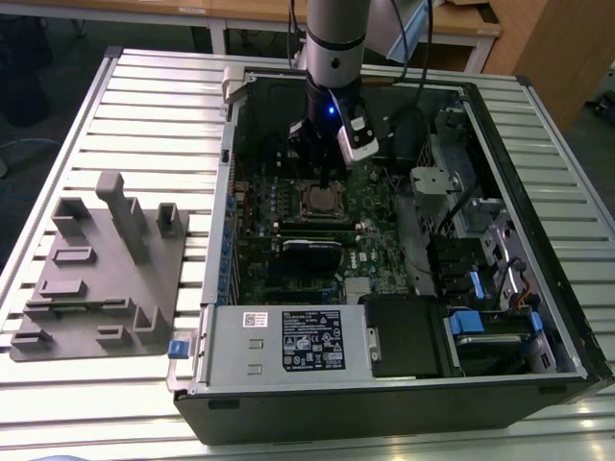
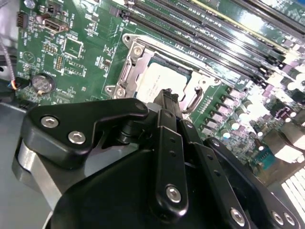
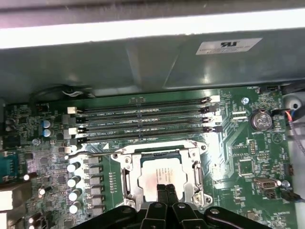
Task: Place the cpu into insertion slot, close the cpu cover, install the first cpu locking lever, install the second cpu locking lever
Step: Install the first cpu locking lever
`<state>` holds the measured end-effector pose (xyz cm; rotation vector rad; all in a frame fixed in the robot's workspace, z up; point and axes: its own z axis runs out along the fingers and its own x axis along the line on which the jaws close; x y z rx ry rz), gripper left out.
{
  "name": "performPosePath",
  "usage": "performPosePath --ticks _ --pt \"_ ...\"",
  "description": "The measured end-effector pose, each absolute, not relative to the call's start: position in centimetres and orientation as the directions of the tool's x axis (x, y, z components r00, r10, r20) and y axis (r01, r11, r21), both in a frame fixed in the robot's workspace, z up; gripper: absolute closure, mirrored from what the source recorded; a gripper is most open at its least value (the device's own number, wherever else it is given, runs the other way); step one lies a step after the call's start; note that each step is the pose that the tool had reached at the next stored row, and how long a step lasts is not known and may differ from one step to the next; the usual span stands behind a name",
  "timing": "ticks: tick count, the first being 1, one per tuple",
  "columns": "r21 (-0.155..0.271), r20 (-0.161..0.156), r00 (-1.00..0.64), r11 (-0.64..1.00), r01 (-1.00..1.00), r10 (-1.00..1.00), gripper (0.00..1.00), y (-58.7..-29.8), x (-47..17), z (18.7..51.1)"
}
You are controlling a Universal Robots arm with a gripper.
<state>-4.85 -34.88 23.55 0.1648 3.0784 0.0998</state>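
Observation:
The cpu (image 3: 159, 175) lies flat in the insertion slot (image 3: 200, 194) on the green board, its silvery top showing. Around it the cpu cover (image 3: 129, 169) lies flat as a metal frame. A thin wire locking lever (image 3: 133, 149) runs along the slot's side nearest the memory slots, and a bent lever loop (image 2: 193, 98) sits beside the chip. My gripper (image 3: 166, 190) hovers just over the chip's near edge, fingers pressed together with nothing between them. In the exterior view the gripper (image 1: 322, 181) stands straight above the cpu (image 1: 320, 200). The second wrist view has the fingertip (image 2: 167, 95) over the cpu (image 2: 159, 78).
Several long black memory slots (image 3: 143, 121) run beside the socket, and a coin battery (image 3: 261, 120) sits further off. The open case holds a power supply (image 1: 288, 341) and drive bays (image 1: 490, 327). A grey fixture (image 1: 106, 269) rests on the slatted table at the exterior view's left.

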Motion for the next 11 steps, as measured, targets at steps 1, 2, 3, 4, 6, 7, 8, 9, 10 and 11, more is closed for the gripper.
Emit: performPosePath --ticks 1,2,3,4,6,7,8,9,10,11 --pt "0.068 -0.053 -0.993 0.992 0.105 0.108 0.89 -34.88 -4.83 23.61" --pt "0.068 -0.053 -0.993 0.992 0.105 0.108 0.89 -34.88 -4.83 23.61" --pt "0.068 -0.053 -0.993 0.992 0.105 0.108 0.89 -34.88 -4.83 23.61" --pt "0.068 -0.053 -0.993 0.992 0.105 0.108 0.89 -34.88 -4.83 23.61" --pt "0.068 -0.053 -0.993 0.992 0.105 0.109 0.89 -34.88 -4.87 23.62" --pt "0.068 -0.053 -0.993 0.992 0.105 0.109 0.89 -34.88 -4.94 23.61" --pt "0.068 -0.053 -0.993 0.992 0.105 0.108 0.89 -34.88 -5.06 23.6" --pt "0.067 -0.053 -0.993 0.992 0.105 0.108 0.89 -34.89 -5.23 23.6" --pt "0.067 -0.052 -0.993 0.992 0.105 0.108 0.89 -34.89 -5.48 23.59" --pt "0.068 -0.053 -0.993 0.992 0.105 0.109 0.89 -34.88 -5.79 23.57"
